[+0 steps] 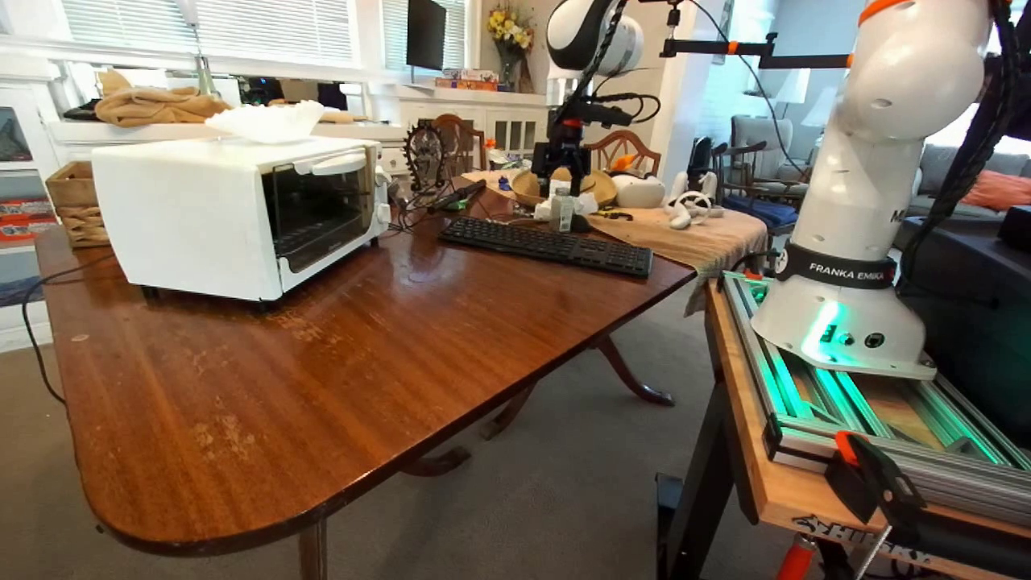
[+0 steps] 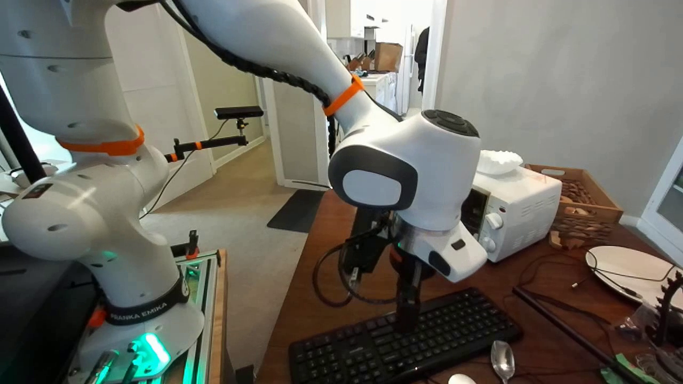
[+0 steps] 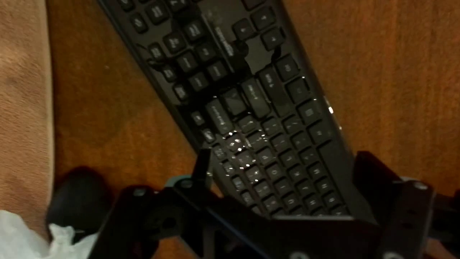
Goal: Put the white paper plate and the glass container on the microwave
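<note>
obstacle: keyboard point(image 1: 548, 245) below claw point(image 3: 284, 169) | free: tabletop point(image 1: 419, 298) between it and microwave point(image 1: 185, 213)

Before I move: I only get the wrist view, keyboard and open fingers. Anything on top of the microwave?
Observer: Yes, a white wavy-edged dish sits on top of the microwave in both exterior views.
Operator: What's left to pick?
Observer: Likely the small glass container, seen just past the keyboard in an exterior view; can't tell if they touch.
Operator: Loose stuff nearby?
Observer: A metal spoon shows beside the keyboard in an exterior view.
</note>
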`<action>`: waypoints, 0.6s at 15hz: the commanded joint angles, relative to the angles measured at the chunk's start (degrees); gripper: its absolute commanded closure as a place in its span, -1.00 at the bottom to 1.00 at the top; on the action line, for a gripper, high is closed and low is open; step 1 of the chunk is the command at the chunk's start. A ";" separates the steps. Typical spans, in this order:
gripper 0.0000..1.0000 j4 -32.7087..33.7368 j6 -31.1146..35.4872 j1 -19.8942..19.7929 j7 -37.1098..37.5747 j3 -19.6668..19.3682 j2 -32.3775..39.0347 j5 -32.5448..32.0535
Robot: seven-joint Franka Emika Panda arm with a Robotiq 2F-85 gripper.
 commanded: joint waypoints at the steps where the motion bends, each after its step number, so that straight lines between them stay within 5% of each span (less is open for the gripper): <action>1: -1.00 -1.75 -6.88 -2.67 3.58 -3.24 -5.57 -3.20; 9: -1.00 0.08 2.27 -6.13 8.22 -6.47 -2.99 -6.98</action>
